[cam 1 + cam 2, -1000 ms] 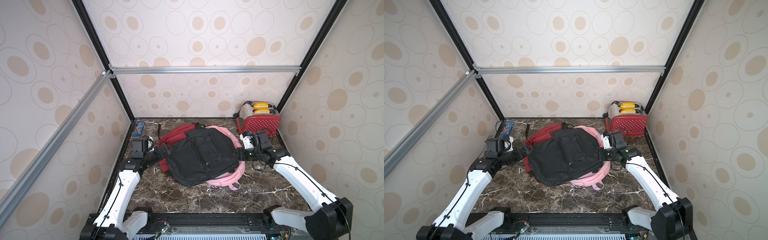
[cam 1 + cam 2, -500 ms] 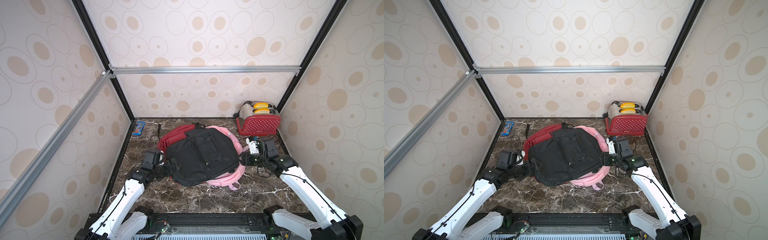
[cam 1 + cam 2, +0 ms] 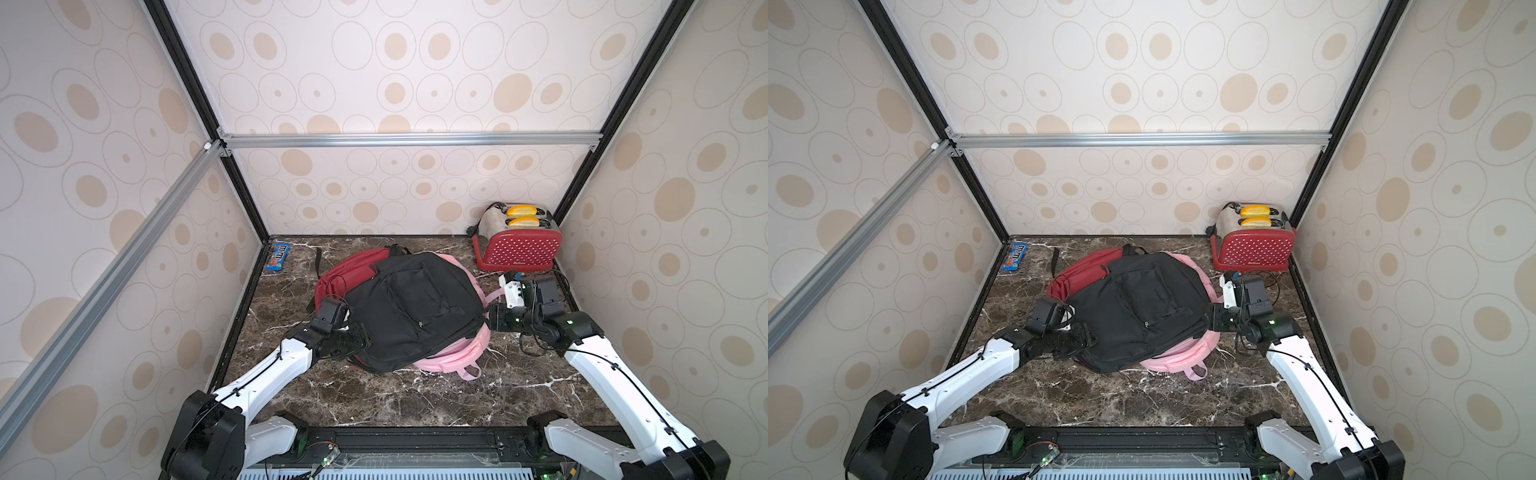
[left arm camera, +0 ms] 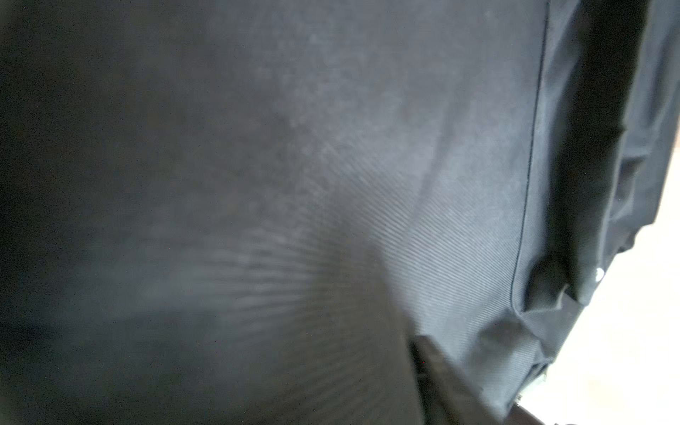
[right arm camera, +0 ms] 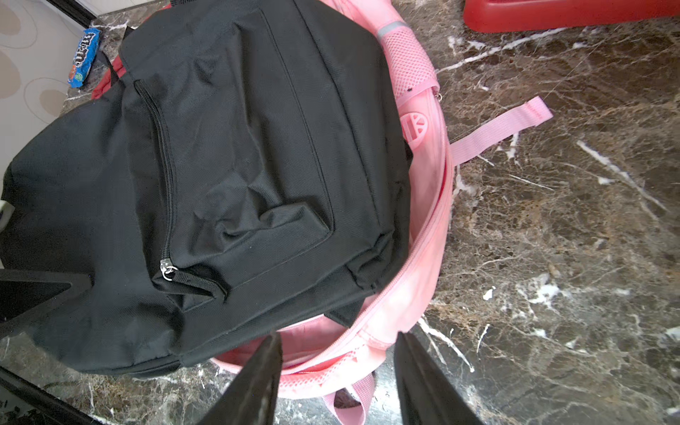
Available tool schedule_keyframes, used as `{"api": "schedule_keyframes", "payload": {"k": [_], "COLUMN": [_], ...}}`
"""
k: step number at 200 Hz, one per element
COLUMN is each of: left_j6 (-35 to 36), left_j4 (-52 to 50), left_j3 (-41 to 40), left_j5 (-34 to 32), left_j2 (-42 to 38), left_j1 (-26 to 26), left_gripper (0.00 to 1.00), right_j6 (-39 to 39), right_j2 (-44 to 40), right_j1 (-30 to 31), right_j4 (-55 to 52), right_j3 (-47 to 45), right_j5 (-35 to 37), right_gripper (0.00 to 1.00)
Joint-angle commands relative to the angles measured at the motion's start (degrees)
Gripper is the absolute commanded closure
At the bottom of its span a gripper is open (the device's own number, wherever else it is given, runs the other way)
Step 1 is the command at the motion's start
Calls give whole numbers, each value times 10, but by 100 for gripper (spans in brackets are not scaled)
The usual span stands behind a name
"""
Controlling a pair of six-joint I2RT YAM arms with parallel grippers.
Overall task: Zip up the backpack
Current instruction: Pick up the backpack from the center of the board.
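Left tool (image 3: 360, 339) against black backpack (image 3: 415, 307)

Black backpack (image 3: 409, 309), front up, flat atop pink bag (image 3: 451, 358) and red bag (image 3: 353, 270)

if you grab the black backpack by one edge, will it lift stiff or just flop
Probably floppy: the black backpack is creased and sags over the pink backpack, so the fabric looks soft. It is likely light for its size, as it lies fairly flat. It may slide rather than lift cleanly, since it rests on the pink one and the red backpack.
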Motion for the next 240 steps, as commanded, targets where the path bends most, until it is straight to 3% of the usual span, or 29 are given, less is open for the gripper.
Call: {"api": "schedule_keyframes", "payload": {"k": [1, 16, 57, 117, 155, 196, 240], "left_j6": [-7, -8, -20, 18, 32, 32, 46], "left_j4": [58, 58, 73, 10, -5, 8, -14], "left_j3": [27, 33, 56, 121, 123, 96, 48], "left_j5": [41, 47, 44, 37, 31, 59, 48], "left_j2": [13, 16, 8, -31, -47, -35, -69], "left_j1": [-7, -7, 7, 133, 186, 185, 183], "left_gripper": [79, 100, 100, 100, 100, 100, 100], "right_j6": [-7, -9, -20, -44, -38, -17, -7], "right_j2": [-2, 1, 5, 8, 41, 150, 334], "right_j1": [-9, -13, -30, -76, -89, -107, -136], "right_j4": [-1, 0, -4, -19, 6, 83, 127], "right_j3": [-8, -8, -4, -2, -12, -10, 74], "right_j5": [-11, -16, -14, -24, -28, -42, -134], "right_gripper": [46, 46, 46, 40, 36, 30, 22]}}
